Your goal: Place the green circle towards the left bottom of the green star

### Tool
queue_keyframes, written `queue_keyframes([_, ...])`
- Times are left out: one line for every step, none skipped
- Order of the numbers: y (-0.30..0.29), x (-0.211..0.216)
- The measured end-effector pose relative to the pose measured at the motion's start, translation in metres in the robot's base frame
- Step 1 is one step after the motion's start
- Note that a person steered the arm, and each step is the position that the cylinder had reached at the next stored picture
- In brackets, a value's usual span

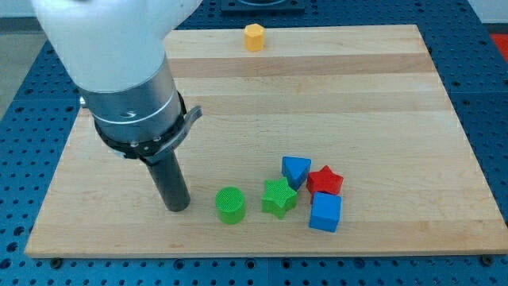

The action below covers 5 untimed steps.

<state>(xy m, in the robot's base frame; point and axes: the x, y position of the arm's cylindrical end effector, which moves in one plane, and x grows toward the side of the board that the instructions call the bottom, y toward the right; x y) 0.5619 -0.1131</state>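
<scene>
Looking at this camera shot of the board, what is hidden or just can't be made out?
- Board at the view's upper left: covered by the arm; any blocks there cannot be seen.
- Green circle and green star: touching or just apart, unclear.

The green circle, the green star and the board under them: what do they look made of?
The green circle and green star look like matte plastic, possibly 3D-printed: fine ridged lines show on their tops. The board looks like pale wood with a smooth finish, made of joined planks: long grain bands run across it. My tip stands just to the view's left of the circle; they are not touching.
</scene>
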Motion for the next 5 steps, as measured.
queue_keyframes([0.025,0.0])
queue_keyframes([0.053,0.0])
queue_keyframes([0.057,0.0])
queue_keyframes([-0.004,0.0])
queue_keyframes([-0.103,-0.003])
